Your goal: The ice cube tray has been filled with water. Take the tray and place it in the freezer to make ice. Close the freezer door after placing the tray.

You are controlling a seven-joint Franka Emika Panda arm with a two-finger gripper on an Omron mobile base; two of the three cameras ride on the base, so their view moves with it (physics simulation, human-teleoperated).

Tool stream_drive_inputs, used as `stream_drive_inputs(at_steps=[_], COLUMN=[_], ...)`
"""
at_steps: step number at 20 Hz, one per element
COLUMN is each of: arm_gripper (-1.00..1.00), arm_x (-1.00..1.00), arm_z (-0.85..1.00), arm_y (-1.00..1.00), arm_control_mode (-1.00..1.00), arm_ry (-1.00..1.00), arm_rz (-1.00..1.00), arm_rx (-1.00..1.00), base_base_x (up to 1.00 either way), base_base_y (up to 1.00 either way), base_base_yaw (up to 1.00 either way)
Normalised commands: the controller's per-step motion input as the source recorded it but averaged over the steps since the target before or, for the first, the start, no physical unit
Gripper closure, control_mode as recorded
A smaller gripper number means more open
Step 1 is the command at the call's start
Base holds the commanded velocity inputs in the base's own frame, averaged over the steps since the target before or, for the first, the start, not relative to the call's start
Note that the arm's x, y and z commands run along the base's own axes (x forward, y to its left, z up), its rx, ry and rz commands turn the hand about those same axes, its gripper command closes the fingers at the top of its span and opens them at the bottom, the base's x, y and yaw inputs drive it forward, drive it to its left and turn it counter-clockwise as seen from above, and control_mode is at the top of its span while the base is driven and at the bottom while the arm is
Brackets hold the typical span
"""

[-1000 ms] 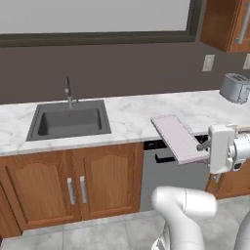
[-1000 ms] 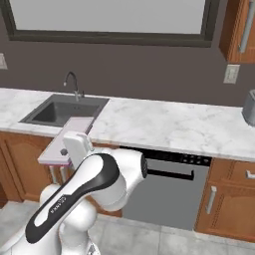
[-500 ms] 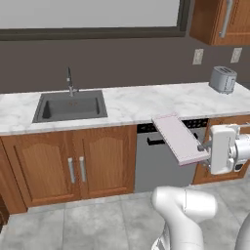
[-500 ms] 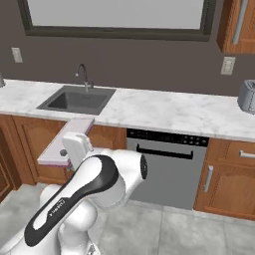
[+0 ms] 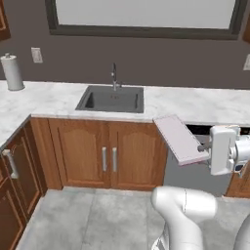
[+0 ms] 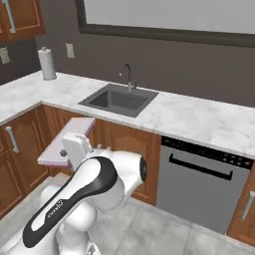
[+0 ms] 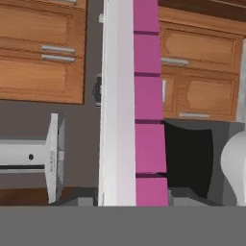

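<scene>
The ice cube tray (image 5: 178,138) is a thin pale pinkish slab held in the air in front of the lower cabinets, tilted slightly. My gripper (image 5: 201,146) is shut on its near end, with the white hand just behind it. From the other side, the tray (image 6: 69,144) juts out to the left of the arm and the gripper (image 6: 63,153) clamps its near edge. In the hand view the tray (image 7: 132,105) runs up the middle, white edge and pink cells, between my gripper (image 7: 132,199) tips. The freezer and its door are out of view.
A marble counter (image 5: 49,100) carries a dark sink (image 5: 113,100) with a faucet (image 5: 114,75) and a paper towel roll (image 5: 12,72) at the far left. Wooden cabinets (image 5: 107,156) stand below, with a dishwasher (image 6: 204,184) to the right. The counter turns a corner at left.
The whole picture has shifted: the base has moved, so the sink now sits more to the right and a left counter corner with a paper towel roll shows. The tray stays gripped.
</scene>
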Motion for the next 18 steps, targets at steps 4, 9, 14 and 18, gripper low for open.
stream_drive_inputs(at_steps=[4,9,14,18], arm_gripper=[1.00,1.00,1.00,1.00], arm_x=[0.00,0.00,0.00,0.00], arm_z=[0.00,0.00,0.00,0.00], arm_y=[0.00,0.00,0.00,0.00], arm_control_mode=[1.00,1.00,1.00,1.00], arm_ry=[0.00,0.00,0.00,0.00], arm_rz=[0.00,0.00,0.00,0.00], arm_rx=[0.00,0.00,0.00,0.00], base_base_x=[0.00,0.00,0.00,0.00], base_base_y=[0.00,0.00,0.00,0.00], base_base_yaw=[0.73,0.80,0.79,0.80])
